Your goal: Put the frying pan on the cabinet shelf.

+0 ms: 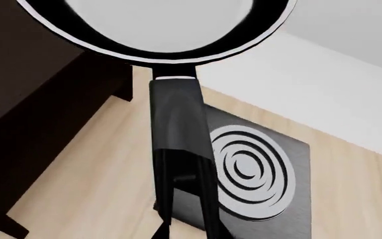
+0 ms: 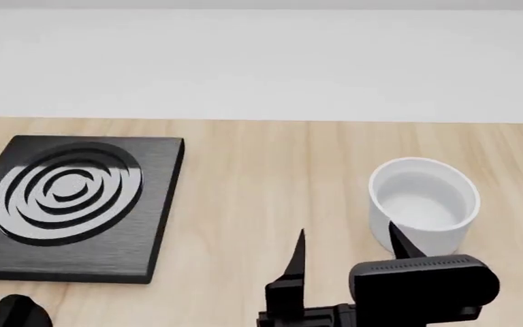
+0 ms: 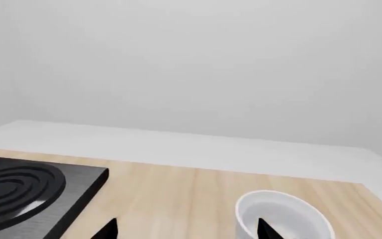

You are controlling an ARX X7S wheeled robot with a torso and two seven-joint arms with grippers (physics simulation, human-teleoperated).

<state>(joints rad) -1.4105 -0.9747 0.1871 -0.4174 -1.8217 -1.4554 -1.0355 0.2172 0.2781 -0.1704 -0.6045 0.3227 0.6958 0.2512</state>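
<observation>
In the left wrist view the frying pan [image 1: 171, 25], black with a thin pale rim and a pale glossy inside, hangs above the wooden table. Its black handle [image 1: 177, 144] runs back into my left gripper [image 1: 187, 231], which is shut on it. The pan's bowl is beside the dark brown cabinet [image 1: 38, 99]; no shelf surface shows. The pan is out of the head view. My right gripper [image 2: 348, 238] [image 3: 187, 230] stands open over the table's front, its right finger close to the white cup [image 2: 422, 201], nothing between its fingers.
A square black plate with pale concentric rings [image 2: 71, 204] [image 1: 257, 174] [image 3: 25, 191] lies on the left of the light wooden table [image 2: 261, 170]. The white cup [image 3: 280, 216] stands at the right. A white wall runs behind the table's far edge.
</observation>
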